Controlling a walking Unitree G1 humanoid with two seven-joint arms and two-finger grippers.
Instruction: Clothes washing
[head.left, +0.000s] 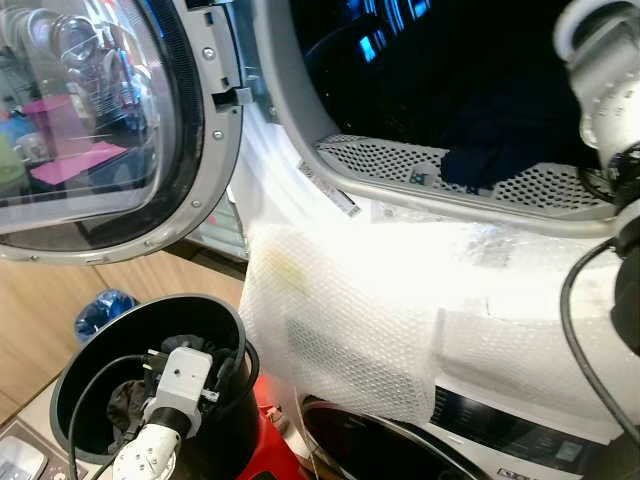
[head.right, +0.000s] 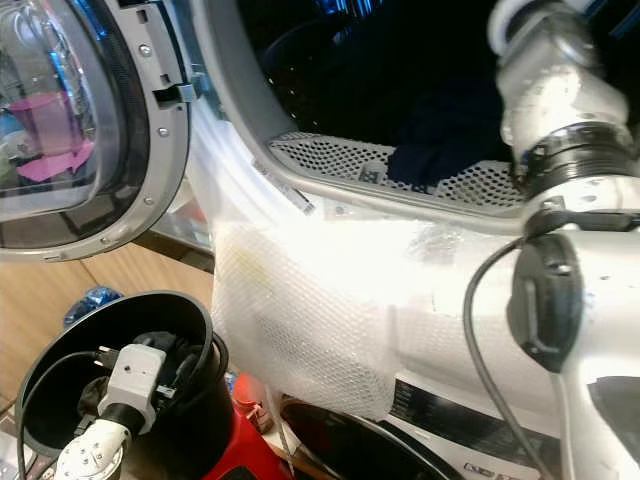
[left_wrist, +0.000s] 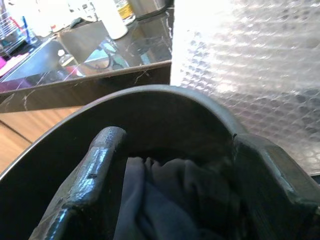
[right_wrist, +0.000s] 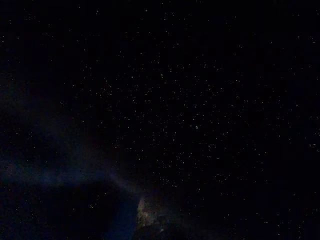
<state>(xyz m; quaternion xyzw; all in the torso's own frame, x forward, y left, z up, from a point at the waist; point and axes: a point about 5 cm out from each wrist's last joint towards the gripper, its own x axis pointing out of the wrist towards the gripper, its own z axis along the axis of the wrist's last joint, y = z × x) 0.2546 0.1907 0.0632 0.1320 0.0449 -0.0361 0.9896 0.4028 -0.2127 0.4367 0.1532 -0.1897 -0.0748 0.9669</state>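
Grey cloth (left_wrist: 160, 200) sits bunched at the bottom of the black bucket (head.left: 225, 330), lower left of the head view, w/ the left end effector (left_wrist: 175, 190) reaching down into it. Wrist view shows its two black fingers (left_wrist: 90, 175) spread apart, one on each side of the bundle, not yet pinched on it.

Another dark garment (head.left: 490, 155) already lies inside the washer drum (head.left: 420, 90), upper right, resting on the perforated metal near the opening. The right arm (head.right: 560, 200) reaches up toward that opening; its wrist view is near black, so can't tell whether the right end effector is apart or together.

Bubble wrap (head.left: 360, 310) drapes the washer front below the drum mouth, just beside the bucket. Washer door (head.left: 90, 130) hangs open at upper left.

Risks, as I judge them:
- fingers closing on only a fold → cloth slips or trails on the lift.
- cloth or the arm's cable (head.left: 100, 385) catching the bucket rim, tipping it.
- lifted garment dragging over the bubble wrap, pulling it loose.
- swing toward the drum clipping the open door or the right arm, both crowd that opening.
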